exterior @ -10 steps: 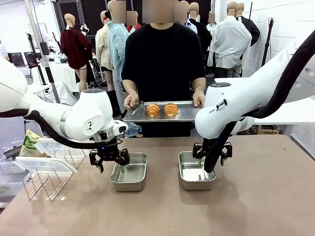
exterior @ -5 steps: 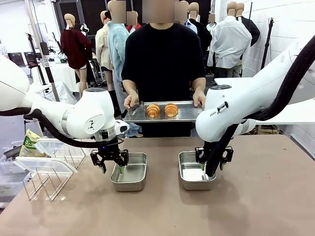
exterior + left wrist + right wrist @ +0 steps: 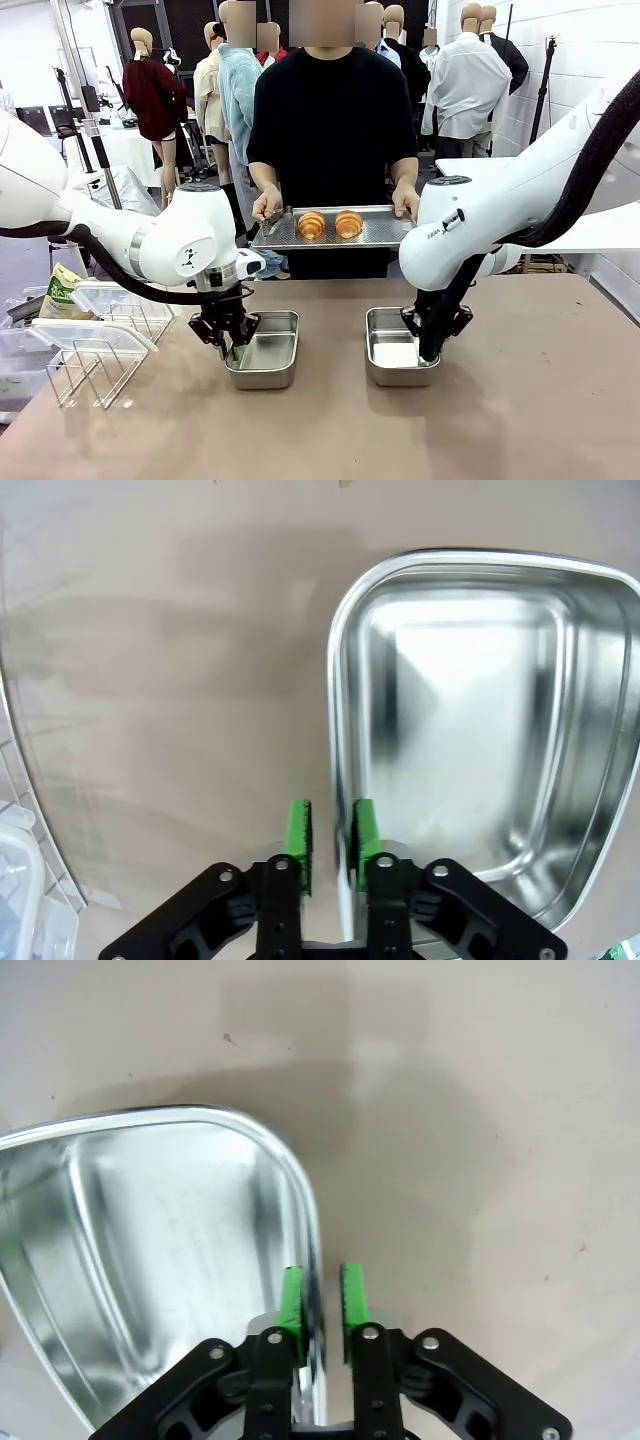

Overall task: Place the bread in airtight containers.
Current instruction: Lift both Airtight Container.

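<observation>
The left gripper (image 3: 331,845) is clamped on the rim of the left tin (image 3: 480,730), one pad inside, one outside. The right gripper (image 3: 322,1310) pinches the right tin (image 3: 150,1250) likewise; its fingertips hide behind the arm in the front view. Beyond both, two rolls (image 3: 330,224) lie on a tray (image 3: 380,235) held by the person.

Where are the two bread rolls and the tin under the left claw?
left roll (image 3: 311,224), front view, glossy top crust
right roll (image 3: 348,223), front view, top crust
left tin (image 3: 470,730), left wrist view, shiny floor

front view across the table (image 3: 520,420) toward person; wrist views close overhead (tins shared)
</observation>
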Tool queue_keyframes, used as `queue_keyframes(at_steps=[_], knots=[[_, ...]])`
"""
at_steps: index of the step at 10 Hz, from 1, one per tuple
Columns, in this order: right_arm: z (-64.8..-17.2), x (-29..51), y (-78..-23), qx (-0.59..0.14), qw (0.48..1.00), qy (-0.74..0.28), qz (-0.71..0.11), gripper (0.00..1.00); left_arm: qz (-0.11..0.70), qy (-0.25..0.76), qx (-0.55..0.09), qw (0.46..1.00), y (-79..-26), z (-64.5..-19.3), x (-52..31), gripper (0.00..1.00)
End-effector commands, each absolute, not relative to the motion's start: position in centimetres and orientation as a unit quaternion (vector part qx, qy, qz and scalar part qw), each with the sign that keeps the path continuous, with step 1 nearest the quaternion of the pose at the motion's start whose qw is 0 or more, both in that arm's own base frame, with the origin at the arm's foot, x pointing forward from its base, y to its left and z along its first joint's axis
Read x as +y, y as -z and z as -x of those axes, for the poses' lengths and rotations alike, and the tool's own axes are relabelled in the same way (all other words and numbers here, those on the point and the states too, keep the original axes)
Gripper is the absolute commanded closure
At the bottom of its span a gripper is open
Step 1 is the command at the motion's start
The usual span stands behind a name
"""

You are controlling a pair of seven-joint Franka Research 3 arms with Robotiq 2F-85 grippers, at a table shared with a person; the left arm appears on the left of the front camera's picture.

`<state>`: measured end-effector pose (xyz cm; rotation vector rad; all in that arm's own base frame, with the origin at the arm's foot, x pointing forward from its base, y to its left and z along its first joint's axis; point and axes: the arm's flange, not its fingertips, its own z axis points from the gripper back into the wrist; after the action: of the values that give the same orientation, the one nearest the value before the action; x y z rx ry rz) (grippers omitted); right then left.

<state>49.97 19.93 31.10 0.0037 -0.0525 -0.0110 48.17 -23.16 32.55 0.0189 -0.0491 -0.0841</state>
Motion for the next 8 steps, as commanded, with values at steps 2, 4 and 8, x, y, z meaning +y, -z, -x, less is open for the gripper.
queue_keyframes(at_steps=[2, 4, 8], knots=[[-49.6, 19.6, -30.4, -0.018, 1.0, 0.013, 0.007, 1.0, -0.029, 0.039, -0.029, 0.998, -32.2, -48.8, -23.9, 1.0], [-49.7, 19.6, -30.4, -0.017, 1.0, 0.013, 0.005, 1.0, -0.031, 0.036, -0.03, 0.998, -32.2, -48.8, -23.6, 1.0], [-49.3, 19.3, -32.0, -0.018, 1.0, 0.017, -0.005, 1.0, -0.022, 0.015, -0.032, 0.999, -34.3, -48.1, -23.2, 1.0]])
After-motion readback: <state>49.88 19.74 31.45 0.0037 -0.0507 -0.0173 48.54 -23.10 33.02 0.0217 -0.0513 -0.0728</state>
